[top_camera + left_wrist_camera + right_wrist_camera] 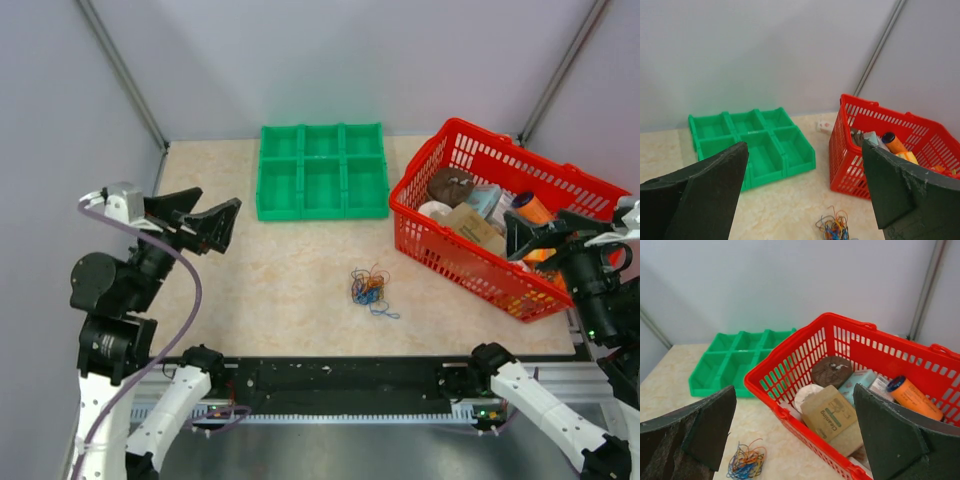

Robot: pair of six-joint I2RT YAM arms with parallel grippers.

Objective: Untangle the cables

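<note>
The cables [368, 287] lie as one small tangle of thin blue, orange, red and yellow strands on the beige tabletop, near the front middle. The same cables [834, 227] show at the bottom edge of the left wrist view, and the cables [746, 461] at the lower left of the right wrist view. My left gripper [218, 200] hovers open, up and to the left of the tangle, with nothing between its fingers [715, 180]. Over the red basket, the right gripper [535, 228] is open and empty too, its fingers [890, 430] well apart.
A green six-compartment tray [322, 213] sits at the back centre. A red plastic basket [450, 255] at the right holds a brown box [830, 412], an orange bottle [912, 397], a dark round item and a white roll. Grey walls enclose the table.
</note>
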